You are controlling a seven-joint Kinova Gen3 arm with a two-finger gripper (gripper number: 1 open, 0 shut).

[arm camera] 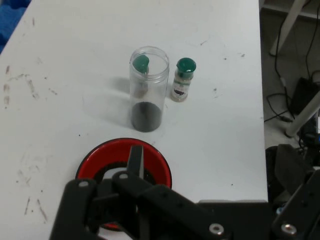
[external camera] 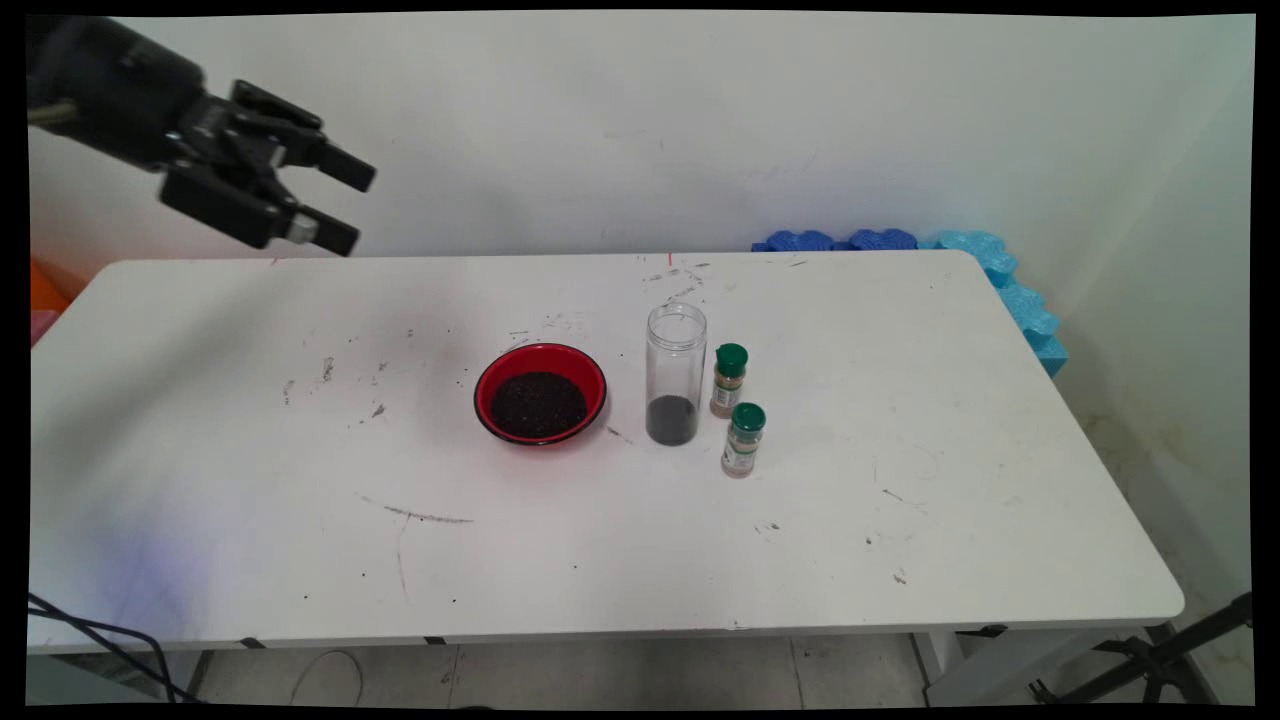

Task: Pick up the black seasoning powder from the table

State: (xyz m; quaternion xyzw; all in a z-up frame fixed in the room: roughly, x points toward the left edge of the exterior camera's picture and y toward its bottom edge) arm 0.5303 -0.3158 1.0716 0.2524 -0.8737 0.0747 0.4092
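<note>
Main view: the claw (external camera: 345, 205) hangs high at the upper left, above the desk's (external camera: 900, 520) far left corner, its two fingers spread apart with nothing between them. Near the desk's middle sits a red bowl (external camera: 541, 392) filled with dark grains. At the bowl's 3 o'clock stands a tall clear jar (external camera: 675, 373), lidless, dark grains at its bottom. Just beside the jar at 3 o'clock is a green-capped spice bottle (external camera: 729, 379); a second spice bottle (external camera: 743, 439) stands at the jar's 4 o'clock. Blue foam pieces (external camera: 1000, 275) line the far right edge.

Hand view: the bowl (arm camera: 155, 160) lies partly behind the black linkage; the jar (arm camera: 148, 89) stands at its 12 o'clock, one bottle (arm camera: 183, 79) beside the jar, the other seen through the glass.
</note>
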